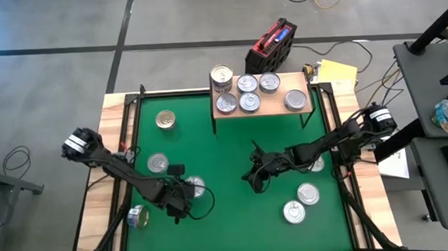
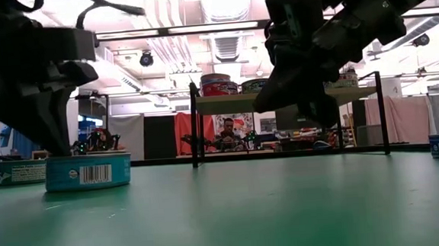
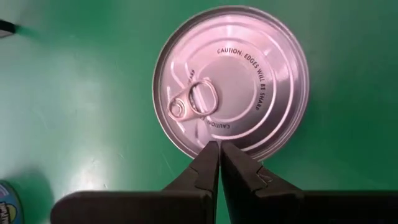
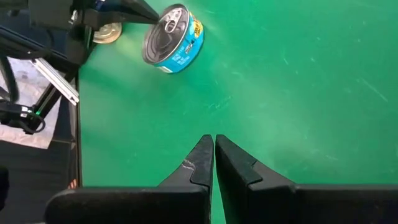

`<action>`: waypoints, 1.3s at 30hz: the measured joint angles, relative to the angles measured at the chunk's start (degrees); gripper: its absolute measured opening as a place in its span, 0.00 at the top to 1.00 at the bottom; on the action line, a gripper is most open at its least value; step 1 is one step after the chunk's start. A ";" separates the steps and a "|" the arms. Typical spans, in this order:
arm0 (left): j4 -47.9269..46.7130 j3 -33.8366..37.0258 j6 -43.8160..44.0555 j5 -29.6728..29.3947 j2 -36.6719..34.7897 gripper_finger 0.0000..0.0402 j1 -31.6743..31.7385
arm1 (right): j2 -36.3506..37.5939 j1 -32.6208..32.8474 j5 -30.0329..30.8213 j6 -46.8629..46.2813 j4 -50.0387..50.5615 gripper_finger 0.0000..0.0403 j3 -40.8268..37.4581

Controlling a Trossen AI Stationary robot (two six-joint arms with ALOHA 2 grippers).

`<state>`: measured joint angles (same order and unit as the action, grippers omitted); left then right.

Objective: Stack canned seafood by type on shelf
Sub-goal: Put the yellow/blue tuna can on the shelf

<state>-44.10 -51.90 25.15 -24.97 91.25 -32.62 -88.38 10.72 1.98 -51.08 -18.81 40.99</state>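
The shelf [image 1: 260,107], a light-wood board on thin black legs, stands at the mat's far edge. It carries several silver-topped cans, one pair stacked [image 1: 221,78]. Loose cans sit upright on the green mat [image 1: 225,148]. My left gripper [image 3: 218,147] is shut, pointing steeply down at the rim of a blue-labelled, silver-lidded can [image 3: 231,81] [image 1: 196,187] at the near left. My right gripper [image 4: 214,140] [image 1: 253,175] is shut and hangs above bare mat in the middle, holding nothing. My left gripper has its shut fingertips [image 3: 210,152] over the rim of the can's lid [image 3: 205,144], coming slanting from above. The can stands flat on the mat. I cannot tell whether the fingertips touch it.
Other loose cans: a gold-topped one [image 1: 165,119] at the far left, a silver one [image 1: 157,163], one on its side [image 1: 139,217] at the left border, two [image 1: 308,193] [image 1: 294,212] at the near right, one [image 1: 316,164] under the right arm.
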 joint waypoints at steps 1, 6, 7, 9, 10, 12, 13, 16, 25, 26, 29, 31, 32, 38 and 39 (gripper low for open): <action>0.10 0.00 -0.05 -0.02 -0.52 1.00 0.00 | 0.06 0.00 0.09 0.43 0.07 0.98 0.00; 0.15 0.00 -0.06 -0.12 -2.71 1.00 -0.02 | 0.28 0.00 1.26 2.71 0.04 0.98 0.00; 0.18 0.00 -0.04 -0.15 -3.20 1.00 -0.02 | 0.36 0.00 1.48 3.28 0.05 0.98 0.00; 0.27 0.00 -0.04 -0.26 -4.12 1.00 -0.10 | 0.67 0.00 1.59 4.51 0.43 0.98 0.00; 0.29 0.00 -0.05 -0.36 -4.50 1.00 -0.32 | 0.96 0.00 1.62 5.13 0.59 0.98 0.00; 0.55 0.23 -0.26 -0.90 -5.60 1.00 -1.03 | 1.42 0.11 1.66 6.12 0.47 0.98 0.00; 0.63 0.47 -0.28 -1.42 -6.35 1.00 -1.61 | 1.72 0.15 1.80 6.55 0.53 0.98 0.00; 2.70 2.35 -0.22 -2.97 -9.76 1.00 -3.48 | 2.09 0.15 2.96 8.11 0.50 0.98 0.00; 11.23 12.79 -2.86 -7.09 -27.49 1.00 -7.38 | 2.58 0.15 5.83 15.57 -0.20 0.98 0.00; 12.34 13.99 -4.37 -7.52 -29.51 1.00 -7.55 | 2.67 0.15 6.60 16.55 -0.58 0.98 0.00; 17.86 17.82 -10.23 -8.57 -35.07 1.00 -7.89 | 2.69 0.13 8.82 19.40 -2.39 0.98 0.00; 21.71 20.32 -14.18 -8.60 -38.30 1.00 -7.89 | 2.69 0.13 9.22 21.55 -4.56 0.98 0.00; 23.23 21.50 -15.73 -8.61 -39.72 1.00 -7.89 | 2.69 0.11 9.48 22.36 -5.89 0.98 0.00; 25.17 27.40 -18.27 -8.59 -45.92 1.00 -7.89 | 3.02 0.11 10.23 25.41 -13.02 0.98 0.00; 25.16 28.20 -18.09 -8.57 -46.77 1.00 -7.90 | 3.19 0.11 10.31 25.45 -13.84 0.98 0.00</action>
<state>-18.94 -23.70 7.05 -33.54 44.48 -40.52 -85.20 10.83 12.29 -25.63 -32.64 40.99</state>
